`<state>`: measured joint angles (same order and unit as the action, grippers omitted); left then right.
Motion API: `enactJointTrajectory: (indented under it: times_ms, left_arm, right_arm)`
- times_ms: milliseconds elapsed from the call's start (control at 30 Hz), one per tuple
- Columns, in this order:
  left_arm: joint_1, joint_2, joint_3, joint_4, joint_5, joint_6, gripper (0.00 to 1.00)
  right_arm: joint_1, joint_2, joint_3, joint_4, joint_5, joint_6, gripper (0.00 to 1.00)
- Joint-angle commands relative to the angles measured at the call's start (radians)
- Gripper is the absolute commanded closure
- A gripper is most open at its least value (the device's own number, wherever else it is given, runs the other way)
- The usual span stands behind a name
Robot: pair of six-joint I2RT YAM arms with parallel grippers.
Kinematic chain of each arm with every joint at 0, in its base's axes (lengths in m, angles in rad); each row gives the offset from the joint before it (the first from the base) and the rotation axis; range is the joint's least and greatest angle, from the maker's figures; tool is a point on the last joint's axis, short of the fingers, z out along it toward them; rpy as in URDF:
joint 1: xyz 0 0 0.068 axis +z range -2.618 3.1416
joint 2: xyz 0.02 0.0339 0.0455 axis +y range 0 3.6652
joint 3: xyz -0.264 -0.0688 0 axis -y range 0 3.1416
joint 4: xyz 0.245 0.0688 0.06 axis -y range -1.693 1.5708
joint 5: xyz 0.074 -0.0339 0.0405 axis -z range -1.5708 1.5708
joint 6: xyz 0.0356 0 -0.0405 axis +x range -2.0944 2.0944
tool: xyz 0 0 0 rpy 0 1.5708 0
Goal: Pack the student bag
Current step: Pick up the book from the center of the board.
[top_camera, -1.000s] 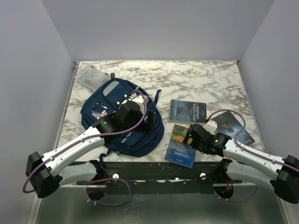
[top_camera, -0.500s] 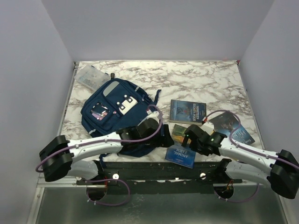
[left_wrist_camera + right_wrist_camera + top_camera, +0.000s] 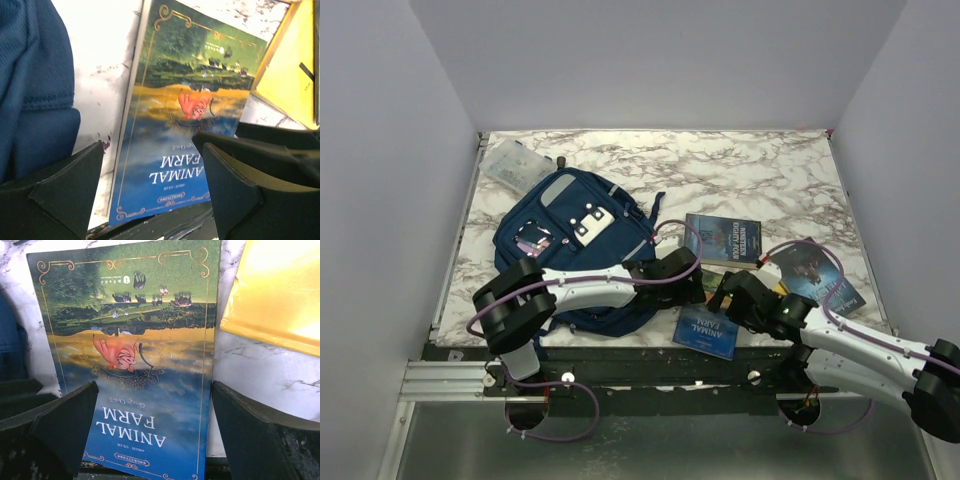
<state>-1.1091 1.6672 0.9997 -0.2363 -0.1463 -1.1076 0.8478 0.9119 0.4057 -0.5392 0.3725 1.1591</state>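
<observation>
left gripper (image 3: 152, 175) wide, right gripper (image 3: 152, 425) wide, animal farm book (image 3: 135, 325) at table (image 3: 750, 170) edge near student bag (image 3: 560, 225)

Marbled white table (image 3: 770, 170) enclosed by plain grey walls (image 3: 650, 60).

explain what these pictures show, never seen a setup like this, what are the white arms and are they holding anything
Two white robot arms are bolted at the near edge of a marble table. The wide picture looks down from above; the two close-ups come from a camera on each wrist, its own black fingers showing. On the table lie the student bag, a clear plastic box, the Animal Farm book and other books. The left gripper and the right gripper both stand open over the Animal Farm book, holding nothing.
</observation>
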Motion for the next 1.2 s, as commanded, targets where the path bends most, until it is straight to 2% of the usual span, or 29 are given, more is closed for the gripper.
enactJointTrajectory:
  times_ms: [0,100,167,233,367,467,533,700,767,800,1033,1167]
  left_arm:
    - [0.036,0.071,0.036,-0.041,0.049,-0.028,0.20]
    - [0.064,0.104,0.043,-0.036,0.103,-0.042,0.17]
    - [0.089,0.129,0.029,0.020,0.212,-0.064,0.17]
    - [0.097,0.171,0.037,0.064,0.312,-0.083,0.20]
    - [0.097,0.153,0.034,0.096,0.334,-0.090,0.29]
    - [0.099,0.142,0.016,0.155,0.396,-0.124,0.37]
    - [0.100,0.134,0.019,0.179,0.440,-0.116,0.49]
    - [0.100,0.052,-0.027,0.230,0.435,-0.121,0.66]
    - [0.101,0.011,-0.072,0.339,0.467,-0.119,0.72]
    - [0.101,0.012,-0.071,0.342,0.473,-0.116,0.75]
    - [0.103,-0.019,-0.098,0.342,0.443,-0.113,0.88]
    - [0.116,-0.056,-0.119,0.342,0.417,-0.099,1.00]
  right_arm:
    - [-0.003,-0.051,-0.057,0.004,0.010,0.014,0.00]
    - [-0.003,-0.072,-0.072,0.024,-0.006,0.007,0.00]
    - [-0.003,-0.070,-0.077,0.040,-0.017,0.001,0.00]
    - [-0.003,-0.065,-0.079,0.043,-0.023,-0.002,0.00]
    - [-0.003,-0.069,-0.086,0.056,-0.037,0.000,0.00]
    - [-0.003,-0.084,-0.105,0.084,-0.064,0.000,0.00]
    - [-0.002,-0.092,-0.118,0.102,-0.080,0.003,0.00]
    - [-0.003,-0.120,-0.139,0.132,-0.122,0.016,0.00]
    - [-0.002,-0.142,-0.149,0.128,-0.110,0.014,0.00]
    - [-0.003,-0.145,-0.154,0.131,-0.110,0.014,0.00]
    - [-0.003,-0.142,-0.151,0.133,-0.098,-0.002,0.00]
    - [-0.002,-0.135,-0.139,0.131,-0.098,-0.014,0.00]
